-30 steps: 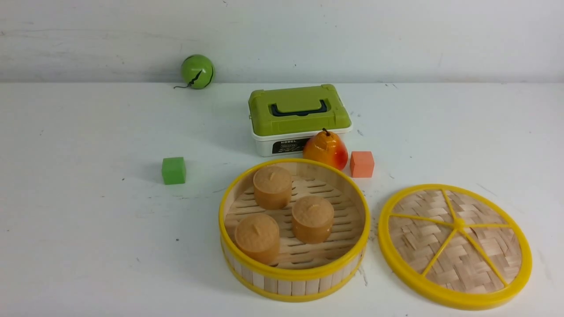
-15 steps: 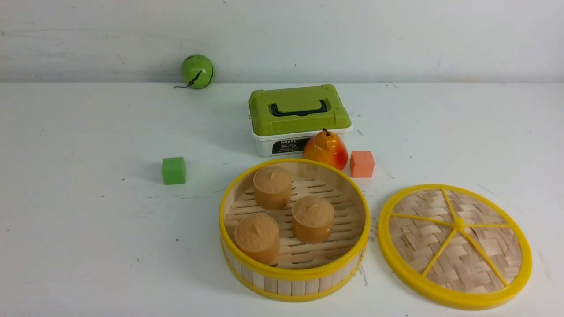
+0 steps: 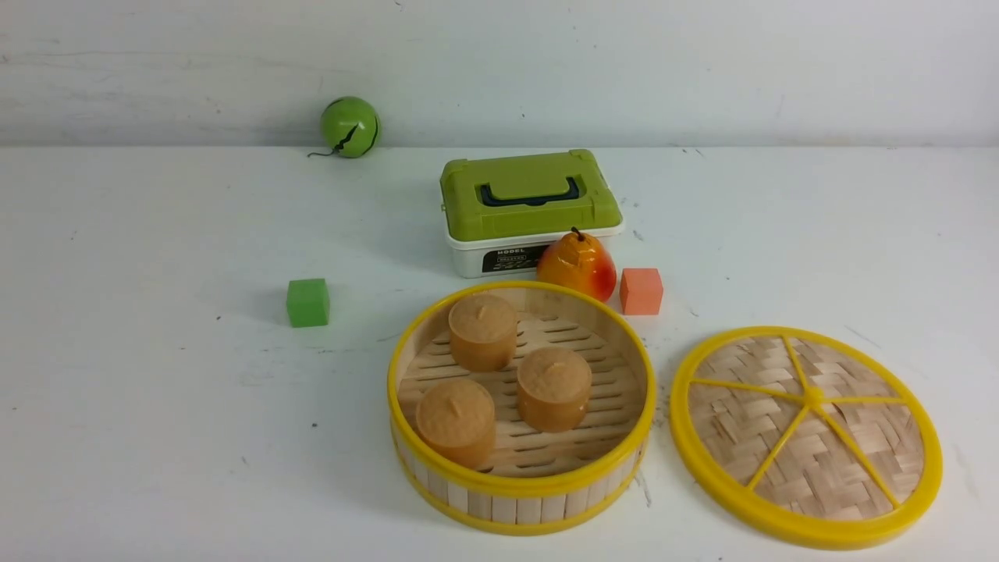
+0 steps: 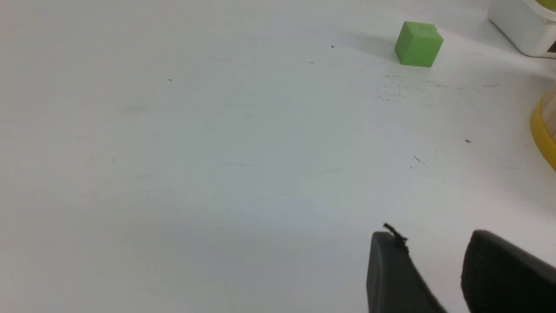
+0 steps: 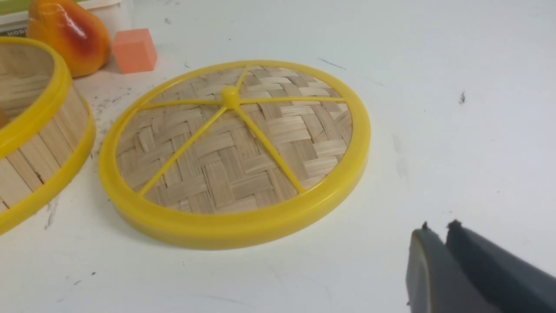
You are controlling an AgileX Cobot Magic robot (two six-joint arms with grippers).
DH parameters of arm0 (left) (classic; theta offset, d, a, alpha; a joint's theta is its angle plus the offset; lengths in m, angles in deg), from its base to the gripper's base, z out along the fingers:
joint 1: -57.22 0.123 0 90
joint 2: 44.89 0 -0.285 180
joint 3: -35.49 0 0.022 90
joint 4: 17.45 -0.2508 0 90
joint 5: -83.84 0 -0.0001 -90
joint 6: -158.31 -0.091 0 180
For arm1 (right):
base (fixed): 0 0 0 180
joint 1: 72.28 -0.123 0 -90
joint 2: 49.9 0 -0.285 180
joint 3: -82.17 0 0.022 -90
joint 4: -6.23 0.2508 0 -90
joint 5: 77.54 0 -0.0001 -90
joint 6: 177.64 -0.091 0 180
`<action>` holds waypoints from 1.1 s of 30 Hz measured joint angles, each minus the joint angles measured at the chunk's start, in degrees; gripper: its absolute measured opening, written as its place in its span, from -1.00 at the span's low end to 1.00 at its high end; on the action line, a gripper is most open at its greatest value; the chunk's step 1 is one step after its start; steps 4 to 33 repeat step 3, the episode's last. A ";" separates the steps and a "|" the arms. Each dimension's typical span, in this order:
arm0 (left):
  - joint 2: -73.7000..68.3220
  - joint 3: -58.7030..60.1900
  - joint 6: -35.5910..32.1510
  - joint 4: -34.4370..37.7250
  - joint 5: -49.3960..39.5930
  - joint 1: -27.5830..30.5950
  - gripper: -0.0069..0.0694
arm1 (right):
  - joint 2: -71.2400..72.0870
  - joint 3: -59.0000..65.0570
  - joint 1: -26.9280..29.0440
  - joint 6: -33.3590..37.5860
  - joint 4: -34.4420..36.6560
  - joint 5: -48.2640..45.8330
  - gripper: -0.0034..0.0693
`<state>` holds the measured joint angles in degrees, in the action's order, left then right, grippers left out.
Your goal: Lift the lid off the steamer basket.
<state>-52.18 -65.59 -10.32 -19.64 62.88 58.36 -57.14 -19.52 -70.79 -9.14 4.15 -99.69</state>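
The steamer basket [image 3: 521, 484] stands uncovered at the table's front centre, with three brown round cakes [image 3: 554, 388] on its slatted floor. The lid [image 3: 806, 435] lies flat on the table just right of it, apart from it, spokes up. Neither arm shows in the front view. My right gripper [image 5: 438, 228] hovers over bare table near the lid [image 5: 234, 148], its fingers together and holding nothing. My left gripper [image 4: 434, 243] is open over bare table, with the basket's yellow rim [image 4: 543, 139] at that view's edge.
A white box with a green top [image 3: 529, 209] sits behind the basket, with a pear [image 3: 577, 265] and an orange cube [image 3: 641, 291] in front of it. A green cube [image 3: 307, 302] lies to the left, and a green ball [image 3: 349, 126] rests by the back wall.
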 joint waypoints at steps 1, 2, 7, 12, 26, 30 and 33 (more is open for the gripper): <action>0.00 0.00 0.00 0.00 0.00 0.00 -0.19 | 0.00 0.00 0.00 0.00 0.00 0.00 -0.74; 0.00 0.00 0.00 0.00 0.00 0.00 -0.19 | 0.00 0.00 0.00 0.00 0.00 0.00 -0.74; 0.00 0.00 0.00 0.00 0.00 0.00 -0.19 | 0.00 0.00 0.00 0.00 0.00 0.00 -0.74; 0.00 0.00 0.00 0.00 0.00 0.00 -0.19 | 0.00 0.00 0.00 0.00 0.00 0.00 -0.74; 0.00 0.00 0.00 0.00 0.00 0.00 -0.19 | 0.00 0.00 0.00 0.00 0.00 0.00 -0.74; 0.00 0.00 0.00 0.00 0.00 0.00 -0.19 | 0.00 0.00 0.00 0.00 0.00 0.00 -0.74; 0.00 0.00 0.00 0.00 0.00 0.00 -0.19 | 0.00 0.00 0.00 0.00 0.00 0.00 -0.74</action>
